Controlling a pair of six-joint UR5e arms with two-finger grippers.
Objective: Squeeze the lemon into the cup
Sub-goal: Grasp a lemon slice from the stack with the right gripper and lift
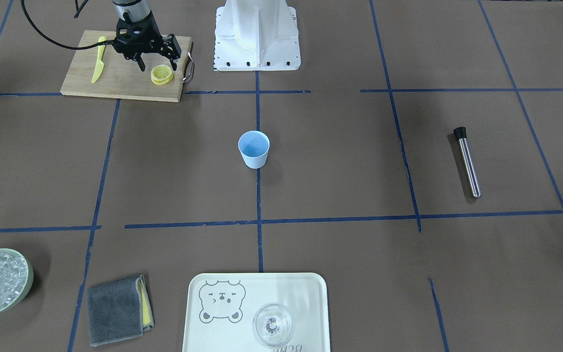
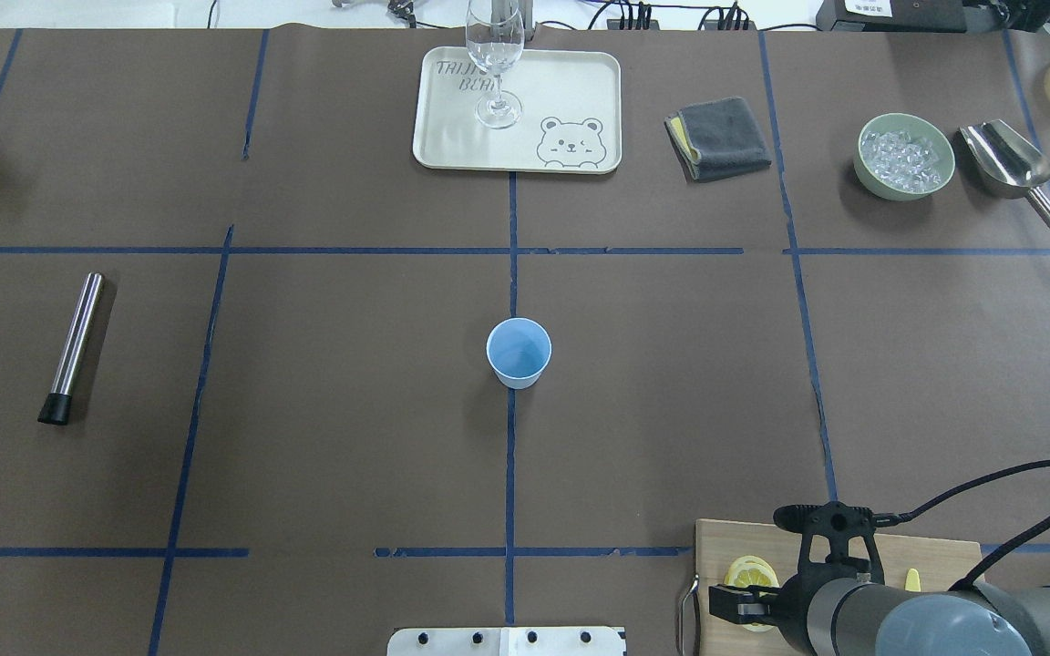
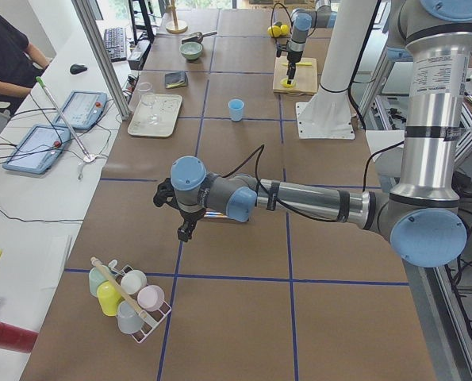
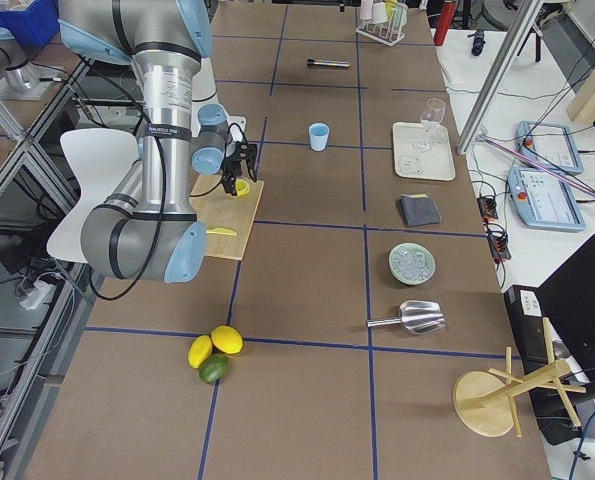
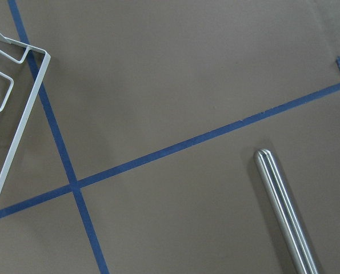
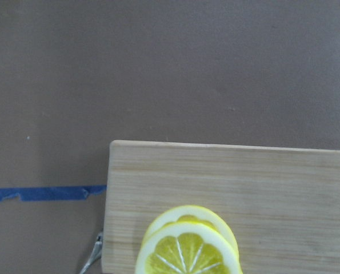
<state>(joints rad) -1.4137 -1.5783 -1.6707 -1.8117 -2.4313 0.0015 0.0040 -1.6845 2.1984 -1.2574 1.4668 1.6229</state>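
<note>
**Stage shown:** approach to the pick, with nothing lifted yet.

**Near right corner of the desk:** pale wooden cutting board with a wire handle [image 1: 125,83]. On it, a small overlapping stack of thin round yellow lemon slices [image 1: 162,74] (at least two, the top one with clear segments in the right wrist view). Well apart, toward the board's other end, a yellow plastic knife [image 1: 98,66].

**Right arm** [image 1: 132,9]**:** poised over the board, right jaws spread wide and holding nothing. Tips pointing down, just beside and above the slices (no contact evident from the front).

**Centre of the desk:** small light-blue tapered plastic cup [image 2: 519,353], upright and seemingly empty, well apart from the board.

**Left side of the desk:** left arm [image 3: 299,198] held well above the desk, near a polished steel cylinder with a black cap [image 2: 74,346]. Left jaws open.

**Next move, as a judgement:**
- Lower the right jaws to straddle the top slice edge to edge, then close gently.
- Lift clear of the board and carry across to a spot directly over the cup's mouth before pressing.

**Care called for:** a thin slice lying flat offers little to grip, and is likely to skid on the wood or bring its neighbour along.
</note>
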